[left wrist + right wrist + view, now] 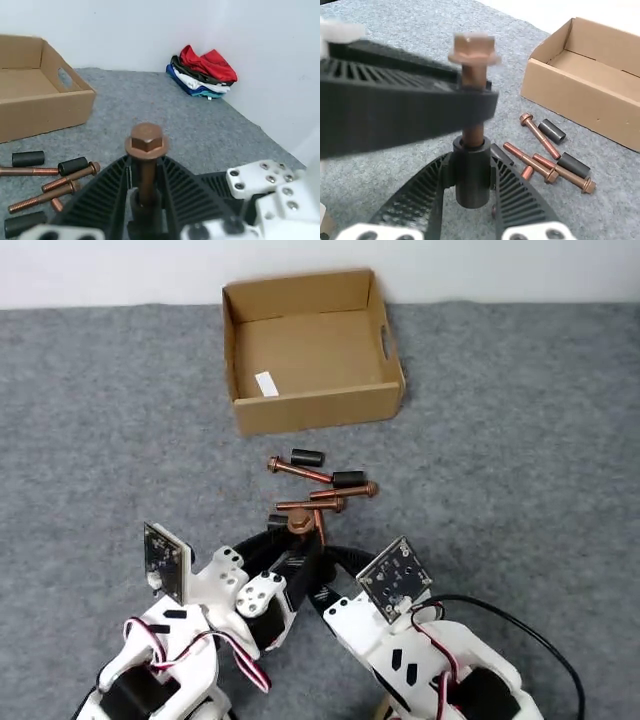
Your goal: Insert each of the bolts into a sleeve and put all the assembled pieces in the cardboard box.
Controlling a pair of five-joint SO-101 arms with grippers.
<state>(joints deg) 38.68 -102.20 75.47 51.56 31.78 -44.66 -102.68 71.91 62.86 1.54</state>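
**Bolt and sleeve held end to end between the two grippers**

High view: The cardboard box (pixel 315 410) is seen open-topped near the far edge of the grey table (pixel 520 440), about midway along it. Between the box and the arms, around the table's middle, loose bolts (pixel 298 471) and loose sleeves (pixel 307 456) are scattered close together, some touching. Just nearer than that cluster, the left gripper (pixel 288 538) and the right gripper (pixel 322 550) are brought tip to tip. The head of the held bolt (pixel 300 523) is seen between them.

Left wrist view: The left gripper (pixel 146 167) is closed on the shaft of the held bolt (pixel 146 141), which is kept upright, head uppermost, above the fingertips. Below the fingers a dark cylinder, apparently the held sleeve (pixel 145 202), is partly seen around the shaft. Folded clothes (pixel 202 72) are piled against the wall (pixel 150 30) at a far corner of the table.

Right wrist view: The right gripper (pixel 470 167) is clamped on the held sleeve (pixel 470 182), which is kept upright. The bolt's shaft is seen entering the sleeve's top, with the left gripper's fingers (pixel 405 115) crossing above it. The box is seen beyond the loose parts.
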